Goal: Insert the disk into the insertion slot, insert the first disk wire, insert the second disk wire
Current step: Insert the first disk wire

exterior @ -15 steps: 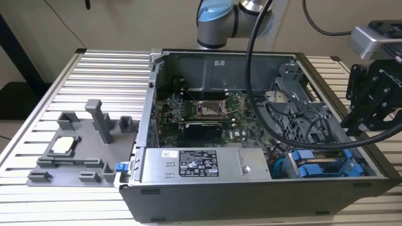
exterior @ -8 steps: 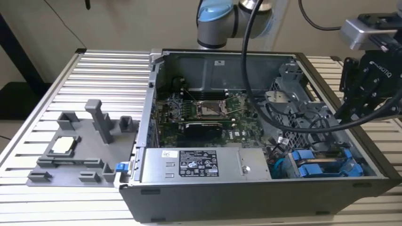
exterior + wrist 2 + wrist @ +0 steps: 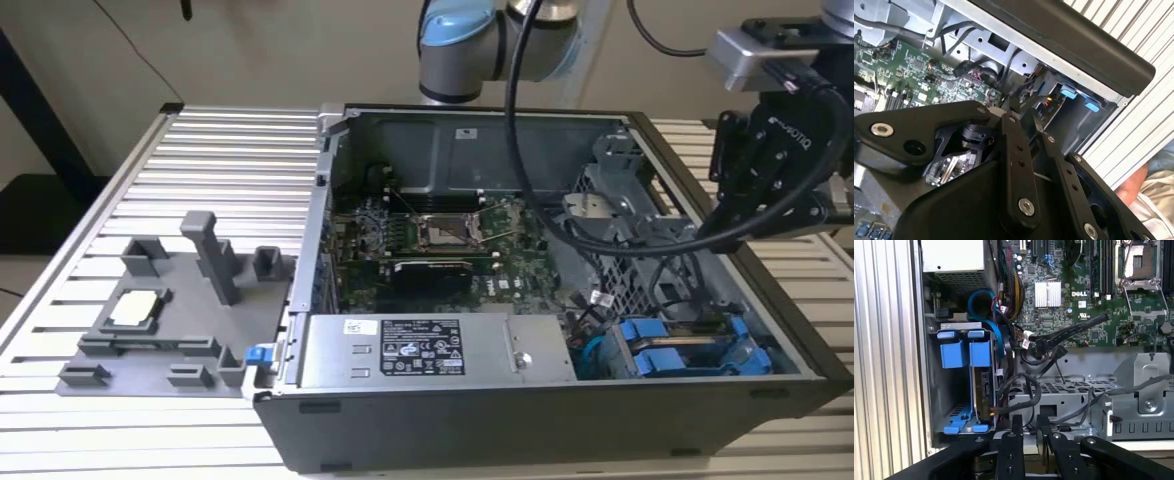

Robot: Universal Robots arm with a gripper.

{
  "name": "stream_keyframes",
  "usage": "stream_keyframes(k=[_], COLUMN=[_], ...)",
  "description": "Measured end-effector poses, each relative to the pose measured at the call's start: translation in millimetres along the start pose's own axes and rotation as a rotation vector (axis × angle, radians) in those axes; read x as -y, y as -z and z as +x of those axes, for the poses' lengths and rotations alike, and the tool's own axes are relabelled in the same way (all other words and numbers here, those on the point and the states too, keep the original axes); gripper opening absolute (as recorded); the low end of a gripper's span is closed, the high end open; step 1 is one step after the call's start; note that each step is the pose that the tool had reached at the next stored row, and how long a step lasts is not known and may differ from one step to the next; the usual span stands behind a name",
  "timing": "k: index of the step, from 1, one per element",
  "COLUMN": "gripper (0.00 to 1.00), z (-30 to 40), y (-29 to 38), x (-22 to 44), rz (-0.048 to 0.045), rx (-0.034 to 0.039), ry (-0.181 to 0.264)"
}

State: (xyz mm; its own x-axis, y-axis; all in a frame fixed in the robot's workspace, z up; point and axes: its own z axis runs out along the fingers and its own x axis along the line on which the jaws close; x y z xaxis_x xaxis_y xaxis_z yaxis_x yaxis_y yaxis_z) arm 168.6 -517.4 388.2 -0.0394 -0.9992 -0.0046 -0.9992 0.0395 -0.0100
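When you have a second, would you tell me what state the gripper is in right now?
Gripper: part open; above the computer case.

Open computer case [image 3: 534, 425] lies on slatted metal table [image 3: 227, 150].
Inside case: green motherboard [image 3: 350, 255] with CPU socket [image 3: 451, 232]; labelled power-supply box [image 3: 427, 350] along near wall.
Grey fixture plate [image 3: 200, 310] with upright post [image 3: 214, 255] beside case, at exterior view's left.
Second wrist view: pale cloth [image 3: 1154, 200] past table edge, possibly person's clothing.

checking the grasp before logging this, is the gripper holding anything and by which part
The gripper is holding nothing. The gripper hangs over the open computer case, close to the insertion slot.
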Motion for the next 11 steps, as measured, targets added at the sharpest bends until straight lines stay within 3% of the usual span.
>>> stream_keyframes(k=[4,11], gripper=[0.26,0.26], z=[-0.6,0.2], y=[-0.7,-1.5], x=[-7.3,-28.0], rz=[0.0008,0.0034], rx=[0.0,0.0001], ry=[0.0,0.0])
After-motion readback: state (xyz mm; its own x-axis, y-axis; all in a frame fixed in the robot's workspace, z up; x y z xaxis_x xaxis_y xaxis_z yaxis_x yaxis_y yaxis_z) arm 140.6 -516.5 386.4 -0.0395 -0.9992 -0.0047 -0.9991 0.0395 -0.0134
